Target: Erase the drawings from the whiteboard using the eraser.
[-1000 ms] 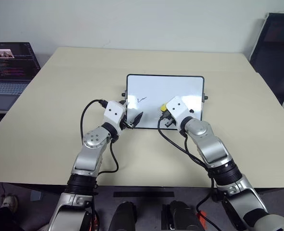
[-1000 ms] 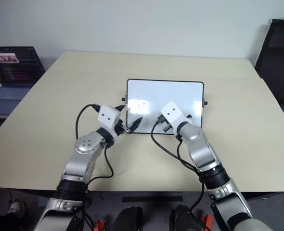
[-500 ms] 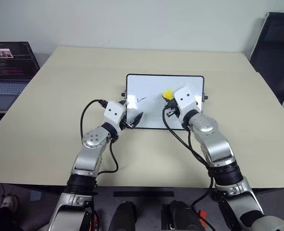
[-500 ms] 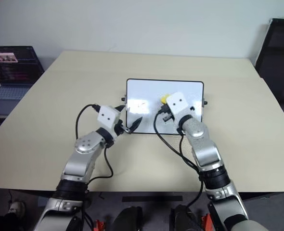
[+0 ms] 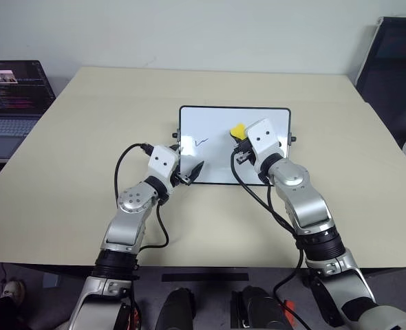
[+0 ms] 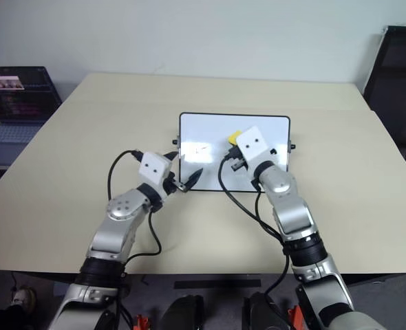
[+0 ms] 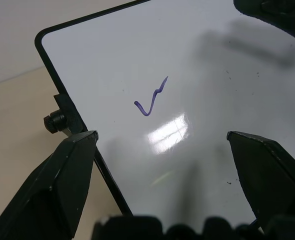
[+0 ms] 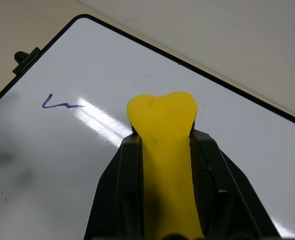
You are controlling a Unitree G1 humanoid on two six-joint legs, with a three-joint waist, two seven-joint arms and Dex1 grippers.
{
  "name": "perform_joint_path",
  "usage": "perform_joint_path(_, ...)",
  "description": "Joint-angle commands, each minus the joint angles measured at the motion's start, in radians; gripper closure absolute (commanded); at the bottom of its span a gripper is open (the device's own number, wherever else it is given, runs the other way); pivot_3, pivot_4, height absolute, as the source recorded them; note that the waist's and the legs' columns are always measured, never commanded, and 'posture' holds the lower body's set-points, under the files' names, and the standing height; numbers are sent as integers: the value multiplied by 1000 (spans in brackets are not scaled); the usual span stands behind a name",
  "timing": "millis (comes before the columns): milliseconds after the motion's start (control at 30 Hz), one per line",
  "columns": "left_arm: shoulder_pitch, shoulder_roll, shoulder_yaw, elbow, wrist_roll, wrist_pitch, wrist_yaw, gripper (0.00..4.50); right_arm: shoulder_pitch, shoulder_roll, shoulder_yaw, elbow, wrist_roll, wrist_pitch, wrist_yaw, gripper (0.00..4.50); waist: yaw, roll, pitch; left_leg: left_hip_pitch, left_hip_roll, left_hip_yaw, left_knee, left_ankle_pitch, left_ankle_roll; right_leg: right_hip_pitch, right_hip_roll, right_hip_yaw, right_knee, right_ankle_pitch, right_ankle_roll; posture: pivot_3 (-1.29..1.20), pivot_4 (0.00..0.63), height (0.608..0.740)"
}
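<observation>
Right fingers: the right gripper is clenched on the eraser, a yellow block squeezed between the two black fingers, its rounded end poking out past the tips
Left fingers: the left gripper is released, its fingers spread wide with nothing between them, straddling the lower left corner of the board's frame
Eraser position: held above the middle of the whiteboard, in its upper half; whether it presses on the surface or hangs just off it cannot be told
Drawings: one thin purple squiggle shows on the left part of the board, near the knob on that short side; the board around and to the right of the eraser looks clean
Board and setting: the whiteboard stands tilted on a beige table, a laptop well apart at the far left edge
Step in hand: judged from this layout, wiping is partly done, with the left mark remaining
Next move: it likely calls for carrying the eraser leftward to the squiggle, setting it flat on the board and rubbing across the line, while the left gripper steadies the frame
Risk: the board may slide if the wipe pushes hard
</observation>
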Motion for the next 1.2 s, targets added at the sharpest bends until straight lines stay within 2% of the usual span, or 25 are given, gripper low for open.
perform_joint_path(33,14,3,38,-57,-14,3,27,0,-56,19,11,6,-1,-42,0,3572,-1,0,0,0,0,0,0,0,0,0,0,0,0,0,0,0,150,740)
perform_joint_path(333,37,18,59,-68,1,16,54,0,-213,137,58,263,-16,-126,-25,3572,-7,0,0,0,0,0,0,0,0,0,0,0,0,0,0,0,150,740)
perform_joint_path(733,33,20,57,-85,1,32,71,0,-387,168,99,582,-97,-209,-68,3572,-6,0,0,0,1,-1,0,0,0,-1,-1,0,0,0,0,0,150,740)
perform_joint_path(1000,36,28,64,-100,1,43,78,0,-366,153,127,607,-125,-185,-22,3572,-7,0,0,0,1,-1,-1,0,0,-1,-1,0,1,0,0,0,150,740)
perform_joint_path(1200,49,37,73,-113,0,48,89,0,-235,135,207,488,-160,-153,60,3572,-7,0,0,0,1,-1,-1,0,0,0,-1,0,1,0,0,0,150,740)
